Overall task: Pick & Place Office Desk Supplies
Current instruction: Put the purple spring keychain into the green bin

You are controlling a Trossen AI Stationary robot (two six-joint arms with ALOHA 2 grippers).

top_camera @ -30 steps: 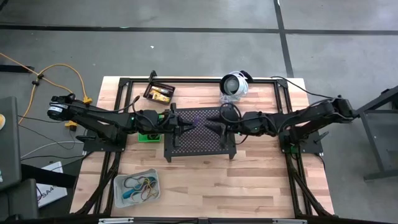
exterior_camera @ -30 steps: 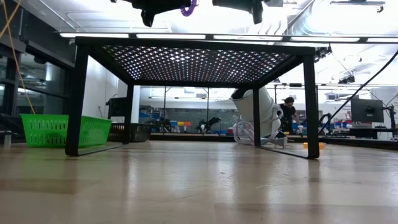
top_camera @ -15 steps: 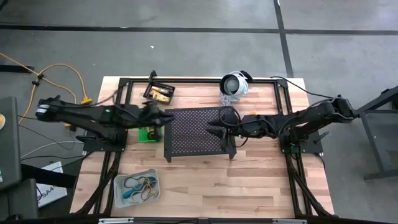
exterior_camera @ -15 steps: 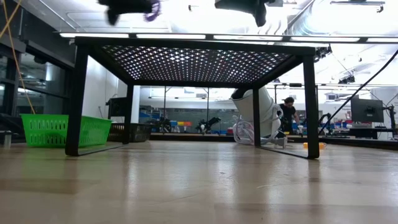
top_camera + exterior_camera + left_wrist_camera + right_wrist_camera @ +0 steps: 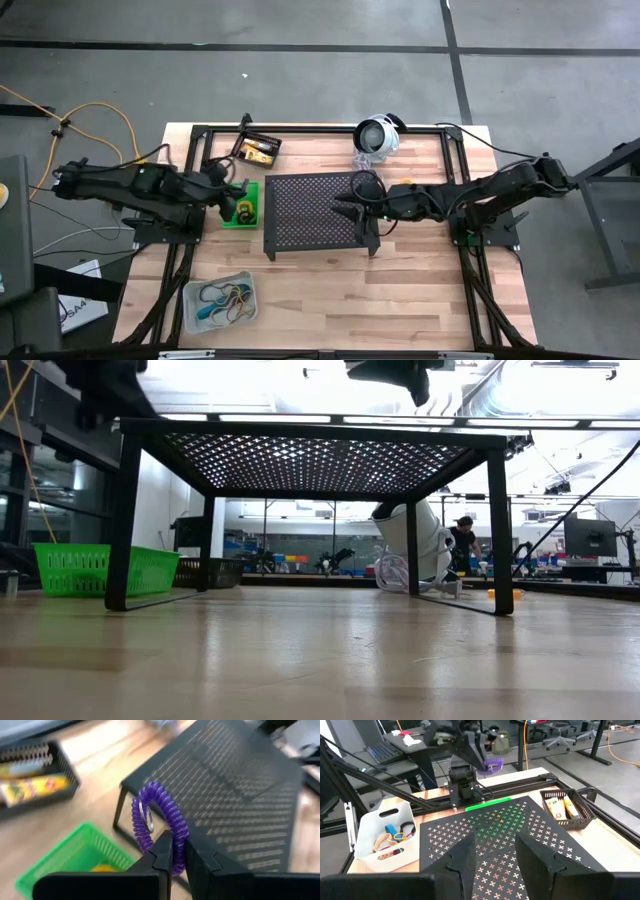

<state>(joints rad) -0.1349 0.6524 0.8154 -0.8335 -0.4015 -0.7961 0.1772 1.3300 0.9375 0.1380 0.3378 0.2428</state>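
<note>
The pale wooden plank worktop [image 5: 330,300] carries a black perforated metal stand [image 5: 313,213] at its centre, a flat mesh deck on four thin legs. The right arm reaches in over the stand's right edge, its right claw [image 5: 345,205] hanging above the deck with the two dark fingers [image 5: 535,852] parted and nothing between them. The left arm lies off the stand's left side, with the left claw [image 5: 228,190] above the green bin [image 5: 240,205], a small mesh-walled plastic basket. The left wrist view shows the grip: the fingers [image 5: 161,855] are pinched together on a purple coil loop [image 5: 161,822], a springy ridged ring with a small metal key ring through it, held in the air over the gap between stand and green bin. The right wrist view shows the clear bin [image 5: 387,837] filled with coloured bands, and the black bin [image 5: 567,807] of yellow tubes.
</note>
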